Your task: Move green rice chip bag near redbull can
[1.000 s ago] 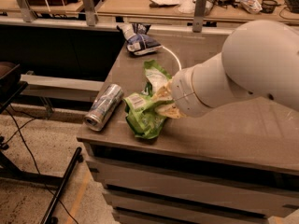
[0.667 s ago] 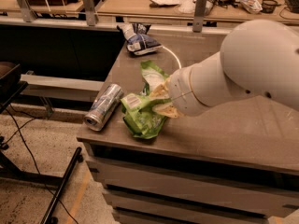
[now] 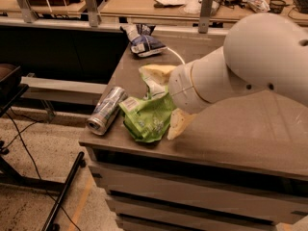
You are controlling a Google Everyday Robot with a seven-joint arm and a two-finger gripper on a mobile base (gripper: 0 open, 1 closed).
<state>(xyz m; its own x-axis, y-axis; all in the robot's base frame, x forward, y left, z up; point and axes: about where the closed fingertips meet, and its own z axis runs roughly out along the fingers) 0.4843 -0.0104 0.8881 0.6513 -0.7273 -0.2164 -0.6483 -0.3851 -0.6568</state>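
Gripper: we see the gripper low over the front left part of the tabletop, at the end of the thick white arm that reaches in from the right
Claw state: its two pale fingers stand spread wide apart, one toward the back and one toward the front edge; the right side of the bag lies in the gap between them, and we see no squeeze on the foil
Green rice chip bag: the green rice chip bag lies crumpled on the tabletop close to the front edge, with small white label patches showing on its wrinkled face
Redbull can: the redbull can lies on its side at the left front corner of the tabletop, its shiny round end turned toward the front and left
Bag and can: the bag sits just to the right of the can; its left edge comes up to the can's side, and we cannot tell whether the two touch
Other bag: a dark blue-and-white snack bag rests at the back left of the same tabletop, well apart from the green one
Behind: a long wooden desk with papers and cables runs across the back
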